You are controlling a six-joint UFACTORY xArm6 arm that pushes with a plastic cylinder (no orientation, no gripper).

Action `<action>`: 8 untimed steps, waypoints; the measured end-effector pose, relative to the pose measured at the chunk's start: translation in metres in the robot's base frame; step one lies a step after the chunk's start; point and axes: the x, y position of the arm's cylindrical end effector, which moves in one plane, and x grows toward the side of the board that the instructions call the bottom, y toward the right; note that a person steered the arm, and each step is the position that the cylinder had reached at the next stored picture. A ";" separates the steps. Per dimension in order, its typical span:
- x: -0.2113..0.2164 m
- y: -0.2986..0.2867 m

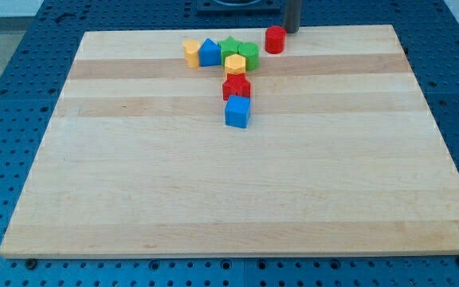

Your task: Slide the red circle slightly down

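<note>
Right now my tip stands at the board's top edge, just to the view's right of the red circle and slightly above it; the two look very close, though whether they touch cannot be told. Being a plain rod, it has no jaws to open or close and holds nothing. The red circle sits near the top edge of the wooden board, a little right of the middle, apart from the other blocks. Eight blocks are on the board: two red, two blue, two yellow, two green. Left of the red circle runs a row near the top edge: a yellow block, a blue house-shaped block, a green star and a green block. Below these a yellow hexagon, a red star and a blue cube form a column toward the board's middle. The red circle is a short upright cylinder, bright red, with a flat round top.
</note>
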 end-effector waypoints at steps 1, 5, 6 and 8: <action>0.000 -0.031; 0.027 -0.055; 0.027 -0.055; 0.000 -0.059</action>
